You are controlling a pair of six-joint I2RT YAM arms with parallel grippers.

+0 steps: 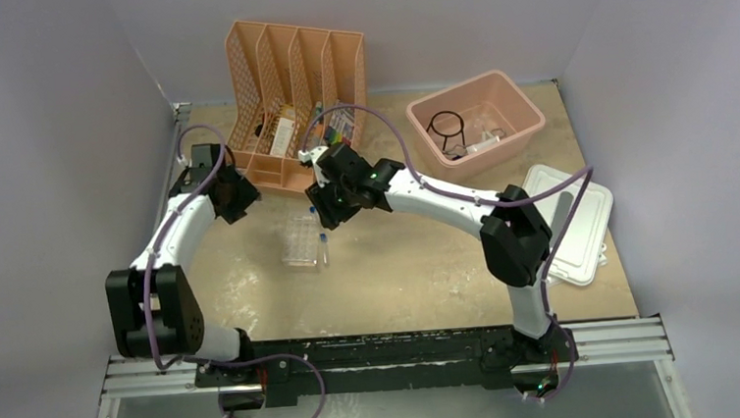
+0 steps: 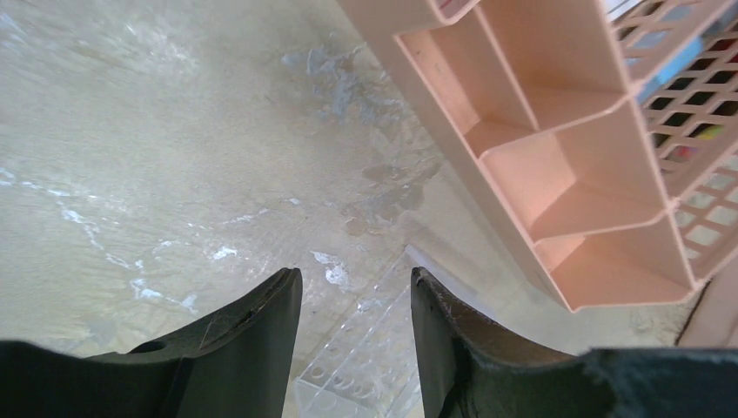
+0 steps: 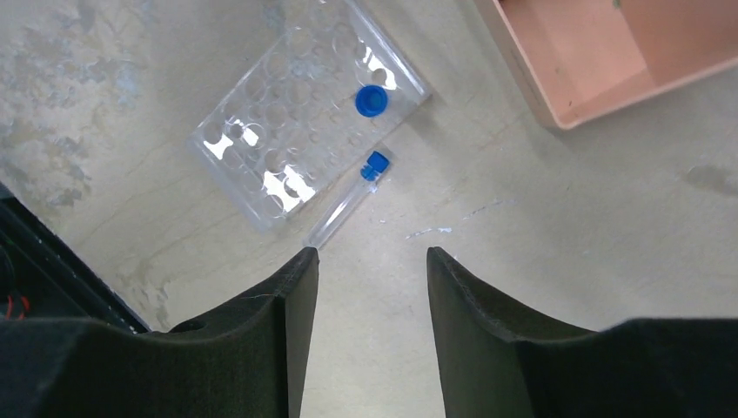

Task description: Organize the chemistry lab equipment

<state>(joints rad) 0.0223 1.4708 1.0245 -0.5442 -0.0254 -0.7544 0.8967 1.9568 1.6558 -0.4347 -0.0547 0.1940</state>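
Right gripper (image 3: 370,257) hangs over the middle of the table, jaws about half open with nothing between them. Just beyond its fingertips lies a loose blue-capped tube (image 3: 348,198), flat on the table along the right edge of the clear tube rack (image 3: 261,148), just beside it or touching, I cannot tell which. A second tube (image 3: 372,101) stands in a corner well of that rack, only its blue cap showing from above. Over on the left, the left gripper (image 2: 357,279) is parted too and empty, hovering low by the near left corner of the peach file organizer (image 1: 294,96), with a corner of the rack showing between its fingers. At the far right, the pink tub (image 1: 521,110) sits with the black wire ring (image 1: 447,125) inside it, and its white lid (image 1: 569,225) lies on the table nearer, at the right edge.
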